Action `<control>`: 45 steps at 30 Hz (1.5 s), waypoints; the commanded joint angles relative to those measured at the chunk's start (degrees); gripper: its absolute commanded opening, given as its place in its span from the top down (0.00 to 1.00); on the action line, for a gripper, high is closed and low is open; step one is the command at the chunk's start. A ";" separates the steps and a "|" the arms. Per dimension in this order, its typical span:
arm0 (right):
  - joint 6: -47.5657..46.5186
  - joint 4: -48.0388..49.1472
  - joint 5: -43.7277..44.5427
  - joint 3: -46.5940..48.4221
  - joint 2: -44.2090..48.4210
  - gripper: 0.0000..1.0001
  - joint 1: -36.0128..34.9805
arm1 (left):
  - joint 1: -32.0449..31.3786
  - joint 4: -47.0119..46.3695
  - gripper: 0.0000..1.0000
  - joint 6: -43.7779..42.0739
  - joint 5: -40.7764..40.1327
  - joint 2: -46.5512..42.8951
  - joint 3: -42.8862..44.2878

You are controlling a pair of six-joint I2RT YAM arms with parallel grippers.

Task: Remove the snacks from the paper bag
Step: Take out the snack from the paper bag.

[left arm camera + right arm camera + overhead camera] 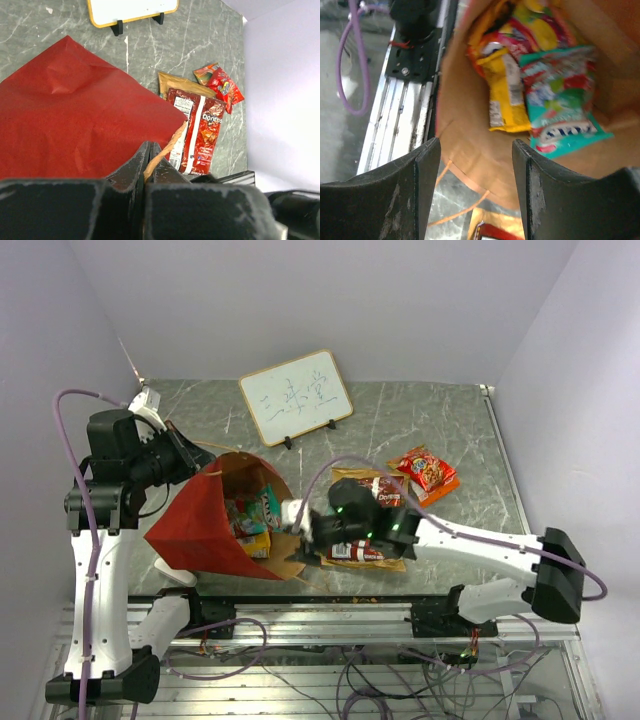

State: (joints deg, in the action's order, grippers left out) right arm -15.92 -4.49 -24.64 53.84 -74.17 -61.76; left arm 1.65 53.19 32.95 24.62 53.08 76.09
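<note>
While my right tool (475, 150) gapes empty at the mouth of the paper bag (200, 525), my left tool (149, 150) is clamped on its cord handle. The bag lies on its side, mouth pointing right; teal and yellow snacks (560, 95) inside, a "Doritos" packet (202, 132) outside on the counter (420, 410).

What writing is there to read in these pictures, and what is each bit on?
"Doritos": on the red packet lying outside the paper bag.
White board: blue handwritten characters, too small to read.
Teal packet and yellow packet inside the bag: print blurred.
</note>
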 commanded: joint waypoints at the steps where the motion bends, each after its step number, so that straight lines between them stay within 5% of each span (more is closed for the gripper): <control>1: -12.29 1.62 7.99 2.41 -5.99 0.41 -6.41 | -0.02 1.66 0.93 -1.33 -0.15 -1.71 1.48; 16: -27.14 14.33 24.80 0.21 -20.03 0.50 -6.17 | -0.06 2.74 0.93 -1.53 1.60 -3.60 1.60; 45: -24.27 31.92 28.55 5.29 -38.46 0.49 -4.13 | -0.07 4.91 0.93 -1.73 3.20 -1.73 3.74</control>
State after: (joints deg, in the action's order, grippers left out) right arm -41.60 23.55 2.57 55.86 -111.13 -66.08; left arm 1.65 57.08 31.97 27.24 51.86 77.47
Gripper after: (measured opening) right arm 0.533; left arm 0.075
